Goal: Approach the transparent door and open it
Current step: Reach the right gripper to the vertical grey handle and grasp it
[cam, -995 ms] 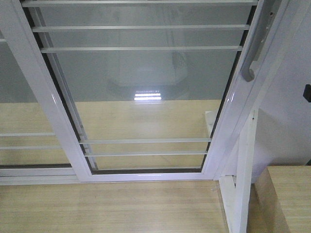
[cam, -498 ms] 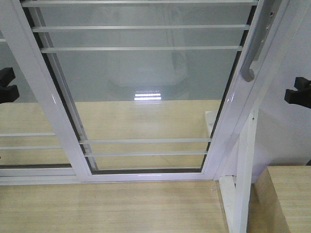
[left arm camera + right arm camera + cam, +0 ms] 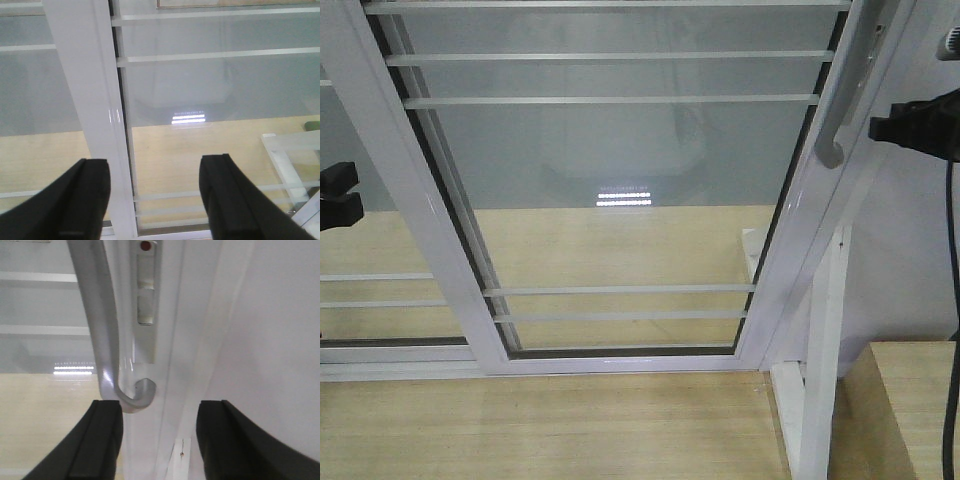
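Since the frame half a second back, the right claw point(image 3: 882, 128) has moved from mid-height at the right edge of the front view to the upper right. Its black tip now sits near the lower end of the grey handle point(image 3: 838, 110). The left claw point(image 3: 340, 192) has dropped slightly at the left edge.

The transparent door point(image 3: 620, 180) fills the centre of the front view. Thin white bars cross its glass, and the handle is on its right upright.

In the right wrist view the right claw point(image 3: 160, 412) is spread and pinches nothing. The hooked end of the handle point(image 3: 100, 330) hangs just above the finger on the left of the frame, and a lock plate point(image 3: 145, 285) with a red dot lies beside it.

In the left wrist view the left claw point(image 3: 155, 170) is also spread and empty. A white upright point(image 3: 95, 100) of the frame shows beyond it, left of centre. Pale wooden floor point(image 3: 550, 420) runs along the bottom of the front view.
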Tool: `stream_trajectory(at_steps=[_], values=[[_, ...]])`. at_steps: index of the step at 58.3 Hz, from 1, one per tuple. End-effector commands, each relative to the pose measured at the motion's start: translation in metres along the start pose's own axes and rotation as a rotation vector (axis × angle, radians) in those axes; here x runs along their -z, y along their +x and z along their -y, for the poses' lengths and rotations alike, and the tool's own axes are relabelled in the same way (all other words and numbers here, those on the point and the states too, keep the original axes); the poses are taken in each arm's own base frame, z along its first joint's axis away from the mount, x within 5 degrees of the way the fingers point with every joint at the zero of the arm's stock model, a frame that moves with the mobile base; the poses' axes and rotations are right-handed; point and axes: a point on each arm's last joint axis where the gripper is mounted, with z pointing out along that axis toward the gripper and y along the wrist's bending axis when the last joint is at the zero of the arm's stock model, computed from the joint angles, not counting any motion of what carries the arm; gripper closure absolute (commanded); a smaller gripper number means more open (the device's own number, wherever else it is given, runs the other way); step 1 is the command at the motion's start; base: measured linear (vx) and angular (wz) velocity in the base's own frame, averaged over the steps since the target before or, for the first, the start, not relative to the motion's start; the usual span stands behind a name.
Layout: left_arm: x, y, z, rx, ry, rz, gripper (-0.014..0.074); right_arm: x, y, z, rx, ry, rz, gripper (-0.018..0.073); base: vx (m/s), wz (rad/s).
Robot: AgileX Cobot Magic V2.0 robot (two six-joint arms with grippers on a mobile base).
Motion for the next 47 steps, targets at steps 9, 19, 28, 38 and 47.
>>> stream_trajectory(at_steps=[9,19,28,38,47], values=[[0.005,-0.017,0.001,0.017,0.01,0.1,0.0079,-0.022,-0.037,-0.02,0.1,-0.035,0.223,0.0151,0.0,0.0],[0.005,-0.013,0.001,0.017,0.007,0.051,0.0079,-0.044,-0.04,-0.02,0.095,-0.031,0.221,0.0167,0.0,0.0],[0.004,-0.01,0.001,0.017,0.005,0.023,0.0079,-0.058,-0.045,-0.021,0.098,-0.025,0.286,0.0182,0.0,0.0],[0.004,-0.011,0.001,0.016,0.006,0.03,0.0079,-0.08,-0.05,-0.021,0.091,-0.025,0.282,0.0184,0.0,0.0],[0.005,-0.012,0.001,0.016,0.006,0.041,0.0079,-0.088,-0.052,-0.022,0.06,-0.032,0.271,0.0184,0.0,0.0]])
